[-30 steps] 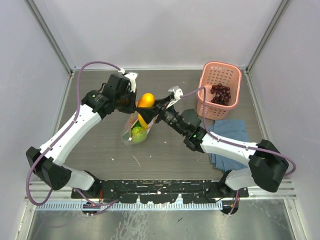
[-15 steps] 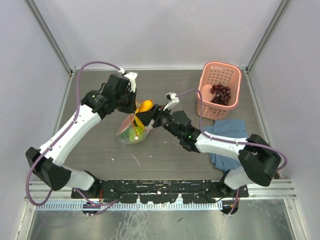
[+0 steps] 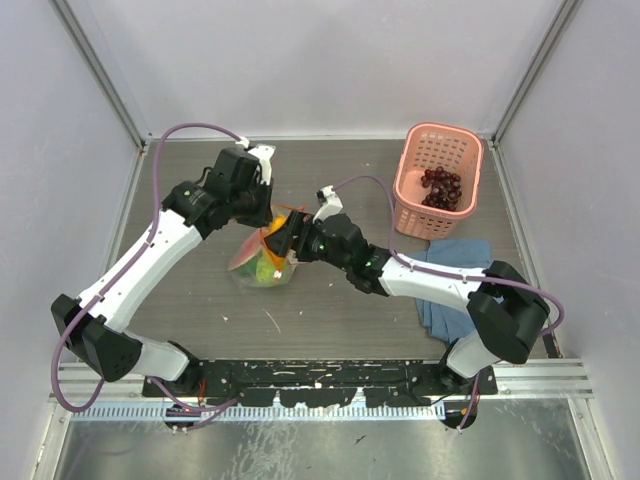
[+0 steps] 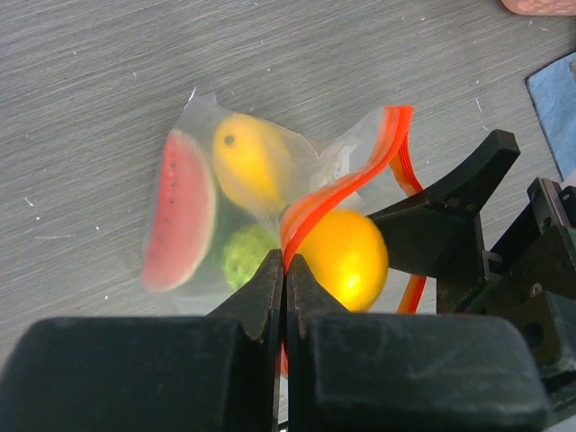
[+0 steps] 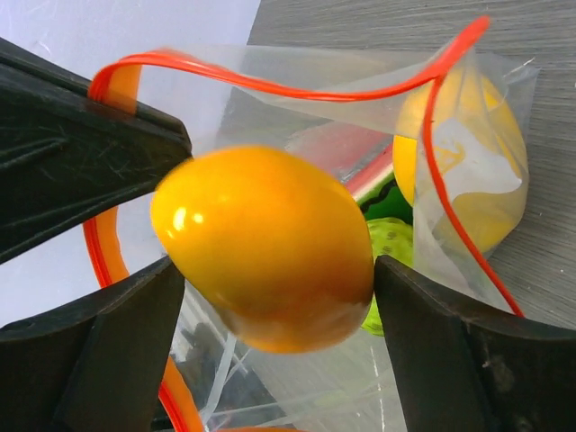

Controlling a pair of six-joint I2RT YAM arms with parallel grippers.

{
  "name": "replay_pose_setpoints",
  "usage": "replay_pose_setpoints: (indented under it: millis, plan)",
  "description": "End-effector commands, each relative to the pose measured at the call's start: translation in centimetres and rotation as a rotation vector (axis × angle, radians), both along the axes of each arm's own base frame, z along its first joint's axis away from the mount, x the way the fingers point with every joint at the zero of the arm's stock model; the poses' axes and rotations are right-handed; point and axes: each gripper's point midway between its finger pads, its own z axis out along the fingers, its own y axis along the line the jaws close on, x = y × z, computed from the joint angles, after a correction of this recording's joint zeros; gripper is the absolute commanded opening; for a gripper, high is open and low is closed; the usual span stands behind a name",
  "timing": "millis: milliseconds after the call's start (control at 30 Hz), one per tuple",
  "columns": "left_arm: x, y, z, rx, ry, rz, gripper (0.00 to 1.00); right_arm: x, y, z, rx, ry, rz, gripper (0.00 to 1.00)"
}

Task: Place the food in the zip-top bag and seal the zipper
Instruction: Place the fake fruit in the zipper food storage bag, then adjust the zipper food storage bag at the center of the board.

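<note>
The left gripper (image 4: 284, 270) is clenched on the zipper (image 4: 346, 180), holding up one lip of the zip-top bag (image 3: 258, 268). The bag sits at about 9 o'clock from the middle of the table (image 3: 330, 300), with a watermelon slice (image 4: 180, 211), a yellow fruit (image 4: 247, 157) and the green round fruit (image 4: 241, 256) inside. The right gripper (image 5: 274, 268), reaching in from 3 o'clock, is releasing the orange-yellow fruit (image 5: 265, 243) at the bag's open mouth, while the dark purple grape bunch (image 3: 441, 188) lies in the pink basket (image 3: 441, 129) at the table's 2 o'clock corner.

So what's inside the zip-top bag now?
Through the clear zip-top bag: a watermelon slice, a yellow fruit and a green fruit. The right gripper is releasing an orange fruit at its mouth. Anything beneath them is covered.
</note>
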Motion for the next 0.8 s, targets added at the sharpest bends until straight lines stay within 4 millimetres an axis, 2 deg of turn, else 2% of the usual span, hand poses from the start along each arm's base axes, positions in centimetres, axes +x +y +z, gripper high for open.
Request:
replay_pose_setpoints:
  millis: [0,300,433,633,767]
  plan:
    - [0.9,0.0,2.2,-0.039,-0.087,0.007,0.0,0.0,1.1,3.5,0.038,-0.043,0.033,0.91]
    - [0.9,0.0,2.2,-0.035,-0.087,0.008,0.0,-0.4,0.8,5.5,0.007,-0.107,0.069,0.95]
    - [0.9,0.2,2.2,-0.031,-0.089,0.014,0.0,-0.5,-0.4,7.1,-0.047,-0.189,0.067,0.93]
    - [0.9,0.2,2.3,-0.029,-0.092,0.015,0.0,-0.6,-3.1,8.5,-0.173,-0.272,0.041,0.89]
    - [0.9,0.3,2.4,-0.031,-0.095,0.018,0.0,0.0,-5.0,7.6,-0.273,-0.254,-0.021,0.85]
